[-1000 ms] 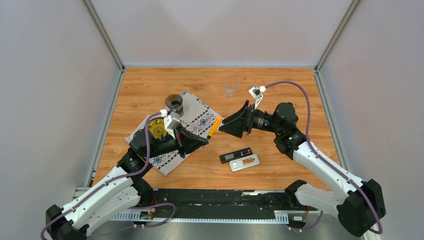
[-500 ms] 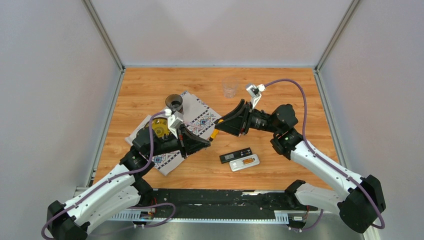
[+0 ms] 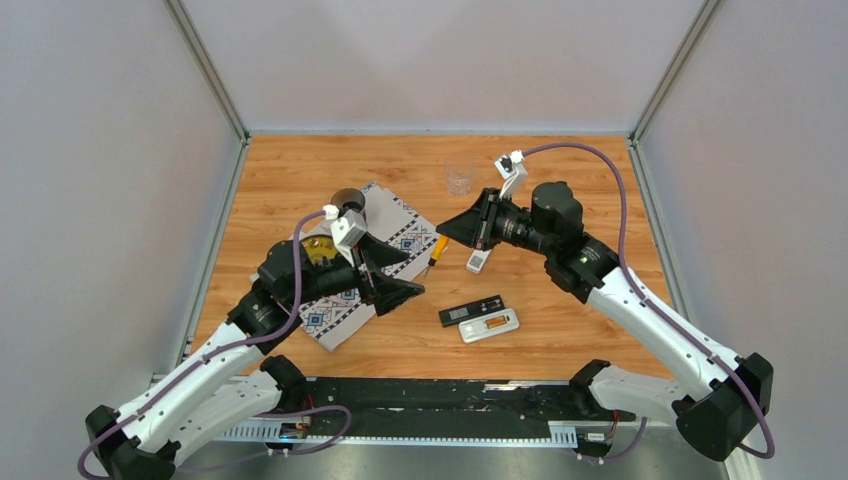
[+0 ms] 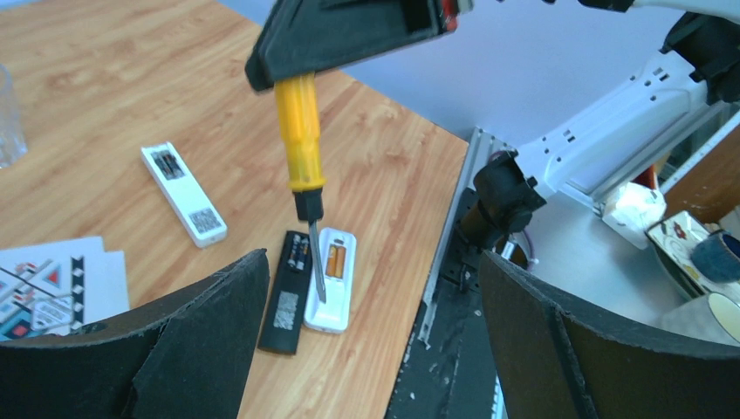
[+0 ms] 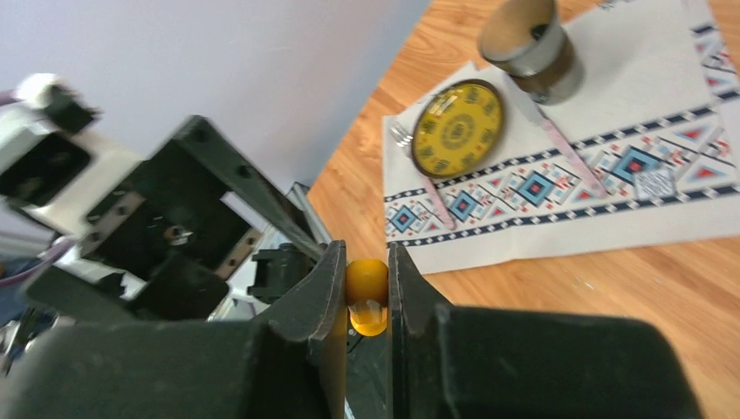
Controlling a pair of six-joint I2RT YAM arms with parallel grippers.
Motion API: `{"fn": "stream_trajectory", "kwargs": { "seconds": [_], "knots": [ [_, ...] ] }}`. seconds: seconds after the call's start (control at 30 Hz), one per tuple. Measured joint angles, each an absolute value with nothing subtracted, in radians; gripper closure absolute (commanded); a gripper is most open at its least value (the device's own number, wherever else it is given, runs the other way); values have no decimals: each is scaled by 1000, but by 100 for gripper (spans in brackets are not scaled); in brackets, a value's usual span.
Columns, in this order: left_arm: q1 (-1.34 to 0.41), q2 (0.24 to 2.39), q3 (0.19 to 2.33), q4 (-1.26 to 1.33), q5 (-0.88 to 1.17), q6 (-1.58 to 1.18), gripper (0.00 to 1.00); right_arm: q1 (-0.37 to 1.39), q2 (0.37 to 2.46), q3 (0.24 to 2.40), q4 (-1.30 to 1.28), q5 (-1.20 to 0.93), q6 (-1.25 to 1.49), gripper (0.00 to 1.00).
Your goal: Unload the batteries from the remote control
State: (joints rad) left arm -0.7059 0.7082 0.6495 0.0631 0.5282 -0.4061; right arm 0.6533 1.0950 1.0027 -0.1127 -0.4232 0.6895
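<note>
Right gripper (image 5: 366, 266) clamped tight on orange screwdriver (image 4: 299, 131) handle, blade pointing down, up off table (image 3: 300, 170). Left gripper (image 3: 400, 273) spread wide, nothing in it, hovering by edge of patterned cloth (image 3: 400, 225). Batteries (image 4: 335, 260), orange pair, sitting side by side in open bay of white remote (image 4: 332, 297), just beside black remote (image 4: 286, 301), near front edge, well apart from both grippers.
</note>
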Motion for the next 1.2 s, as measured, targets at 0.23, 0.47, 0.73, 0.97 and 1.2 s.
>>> {"fn": "stream_trajectory", "kwargs": {
  "seconds": [0.23,0.47,0.73,0.97,1.2],
  "knots": [
    [-706,953,809,39,550,-354,13,653,1118,1009,-267,-344,688,100],
    [-717,1162,848,35,563,-345,29,653,1116,1009,-309,-295,691,100],
    [-791,1277,935,-23,515,-299,100,652,1108,1009,-341,-266,678,78],
    [-804,1269,941,-24,513,-298,100,652,1068,995,-318,-266,672,0],
    [-805,1150,928,-25,523,-289,100,651,934,973,-225,-298,604,0]
  ]
}}
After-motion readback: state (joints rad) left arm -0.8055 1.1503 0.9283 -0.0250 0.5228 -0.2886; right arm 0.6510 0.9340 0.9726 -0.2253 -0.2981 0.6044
